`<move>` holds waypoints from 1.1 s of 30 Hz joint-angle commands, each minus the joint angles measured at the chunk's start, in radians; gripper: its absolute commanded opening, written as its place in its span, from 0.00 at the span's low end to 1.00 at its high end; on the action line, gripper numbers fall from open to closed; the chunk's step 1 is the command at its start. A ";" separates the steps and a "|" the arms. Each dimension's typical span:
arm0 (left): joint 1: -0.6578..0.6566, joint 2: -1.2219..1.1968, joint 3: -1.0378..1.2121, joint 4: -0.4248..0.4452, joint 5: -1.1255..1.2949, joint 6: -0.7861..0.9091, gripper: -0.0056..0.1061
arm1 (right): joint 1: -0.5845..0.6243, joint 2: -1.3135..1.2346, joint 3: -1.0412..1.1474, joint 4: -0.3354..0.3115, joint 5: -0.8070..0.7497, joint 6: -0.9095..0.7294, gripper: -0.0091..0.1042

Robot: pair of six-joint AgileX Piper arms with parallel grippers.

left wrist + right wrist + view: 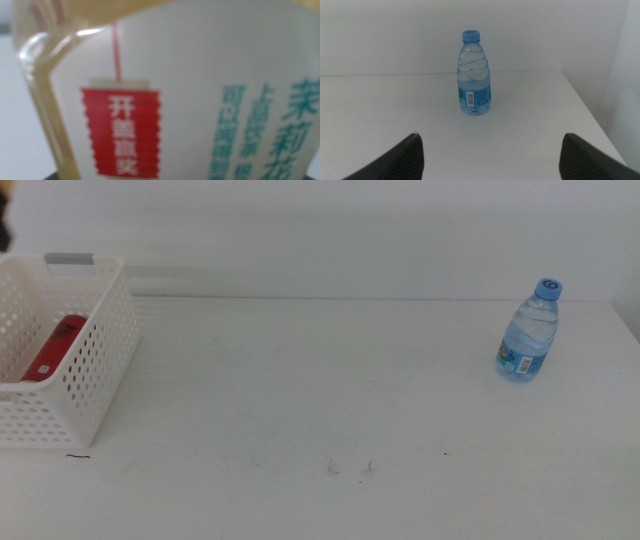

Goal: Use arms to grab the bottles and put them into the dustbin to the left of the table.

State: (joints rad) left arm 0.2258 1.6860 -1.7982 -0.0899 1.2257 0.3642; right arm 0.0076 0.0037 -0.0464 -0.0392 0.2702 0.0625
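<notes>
The yellow tea bottle (190, 100) fills the left wrist view, label close up, held between the jaws of my left gripper (180, 176), of which only dark slivers show. A dark bit of the left arm (4, 225) shows above the dustbin (95, 360) at the far left. The red soda can (55, 348) lies inside the dustbin. The blue-capped water bottle (527, 332) stands upright at the table's far right. My right gripper (490, 155) is open and empty, facing the water bottle (474, 75) from a short distance; it is out of the middle view.
The white table (330, 400) has a few small dark marks near the front (348, 468). Its right edge (590, 115) runs close beside the water bottle. A white wall stands behind the table.
</notes>
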 commanded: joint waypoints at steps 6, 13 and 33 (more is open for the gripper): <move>0.063 0.144 -0.027 -0.023 -0.005 0.035 0.04 | -0.008 -0.004 0.004 -0.009 -0.008 -0.005 0.90; 0.063 0.222 0.032 -0.026 -0.005 0.058 0.04 | -0.008 -0.004 0.004 -0.009 -0.008 -0.005 0.90; 0.036 0.312 0.110 -0.058 -0.039 0.144 0.89 | -0.008 -0.004 0.004 -0.009 -0.008 -0.005 0.90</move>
State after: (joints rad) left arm 0.2672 2.0179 -1.6832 -0.1365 1.1950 0.5104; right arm 0.0076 0.0037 -0.0464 -0.0392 0.2702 0.0625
